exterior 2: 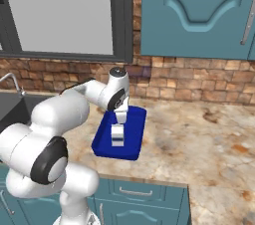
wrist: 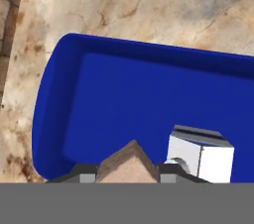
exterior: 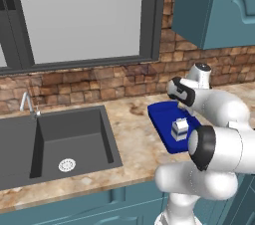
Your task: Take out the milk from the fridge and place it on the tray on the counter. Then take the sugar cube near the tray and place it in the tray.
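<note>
Kitchen worktop scene; the counter [exterior: 134,134] is a beige-and-brown speckled stone slab over teal cabinet fronts [exterior 2: 144,196], backed by a wall of rough brown brick [exterior: 89,87]; above the brick, a large pale window [exterior: 79,15] in a dark frame, and to its right a teal wall cabinet [exterior 2: 199,10] with a shaped door panel; a dark grey sink [exterior: 60,144] is set into the counter at the left, with a round drain [exterior: 66,165] on its floor and a slim metal tap [exterior: 27,103] at its back edge; the tray [exterior: 164,119], bright blue with rounded corners and a low rim, lies flat on the counter to the right of the sink, near the front edge; the milk [exterior: 180,129], a small white gable-topped carton, stands upright inside the tray, towards its near end; the arm bends over the tray with the hand pointing down, and the gripper [exterior 2: 120,117] hangs just beside the carton; in the hand view the sugar cube [wrist: 128,162], a pale tan block, sits between the finger tips at the bottom of the frame, the jaws drawn in narrowly and closed on it, directly over the blue tray floor and just beside the milk; brown veins and patches mark the stone right of the tray
</note>
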